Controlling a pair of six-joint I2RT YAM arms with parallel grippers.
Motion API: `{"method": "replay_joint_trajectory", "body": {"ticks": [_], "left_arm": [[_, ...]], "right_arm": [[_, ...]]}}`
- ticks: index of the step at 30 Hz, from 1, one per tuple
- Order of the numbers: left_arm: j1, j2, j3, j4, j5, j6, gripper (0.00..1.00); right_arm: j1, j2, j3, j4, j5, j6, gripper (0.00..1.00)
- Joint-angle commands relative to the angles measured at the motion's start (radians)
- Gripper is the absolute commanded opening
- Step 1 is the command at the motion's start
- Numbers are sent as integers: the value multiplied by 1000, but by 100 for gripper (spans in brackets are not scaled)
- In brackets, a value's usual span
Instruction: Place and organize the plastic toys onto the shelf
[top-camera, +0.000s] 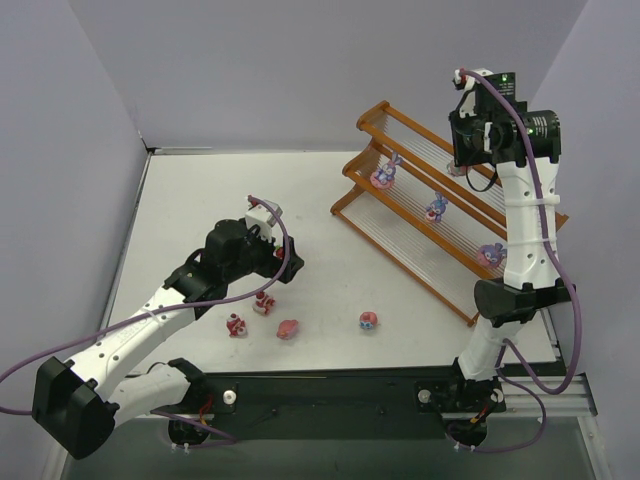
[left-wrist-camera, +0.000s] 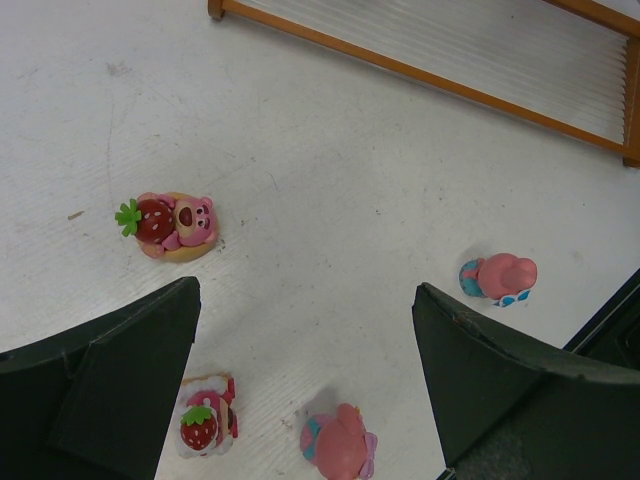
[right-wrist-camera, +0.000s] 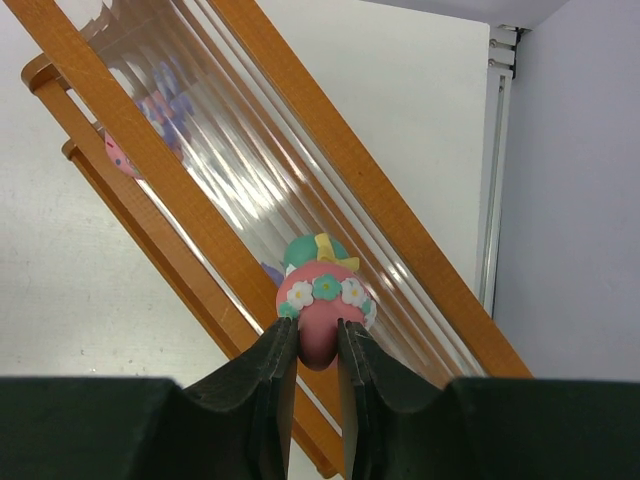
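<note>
From above, the shelf (top-camera: 420, 235) carries three shelved toys (top-camera: 437, 208) spaced along its middle tier. Five loose toys (top-camera: 288, 328) lie on the table well clear of the shelf's lowest rail, off its left end. The right gripper (top-camera: 460, 168) hangs over the shelf's top tier.

In the left wrist view, the left gripper (left-wrist-camera: 305, 300) has its jaws spread wide and holds nothing. It hovers above the loose toys. A bear toy (left-wrist-camera: 175, 225) with a strawberry lies between this gripper and the shelf's lowest rail.

In the right wrist view, the right gripper is closed narrowly on a flowered toy (right-wrist-camera: 322, 310). Its fingers (right-wrist-camera: 275, 370) pinch the pink top, just above the rods of a shelf tier. A blurred toy shows through the rods farther along the shelf.

These figurines look like hard, glossy plastic, so they are probably very light, rigid and rather slippery. Their rounded bodies could squirt out of a pinch or roll. The best hold is likely low, across the widest part of the body or base, and not on ears, bows or leaves. On the shelf's thin rods a small base may tip into a gap, so each toy should go down upright and gently.
</note>
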Motion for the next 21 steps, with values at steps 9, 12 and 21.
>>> {"method": "replay_joint_trajectory", "body": {"ticks": [9,12,21], "left_arm": [[7,-23,0,29,-7,6,97],[7,-23,0,30,-7,5,97],[7,-7,29,84,8,14,97]], "right_arm": [[-23,-17,20,-59,-36,42,11],[-29,-23,24,-58,-37,47,11],[-44,-39,40,-52,-97,87,0]]}}
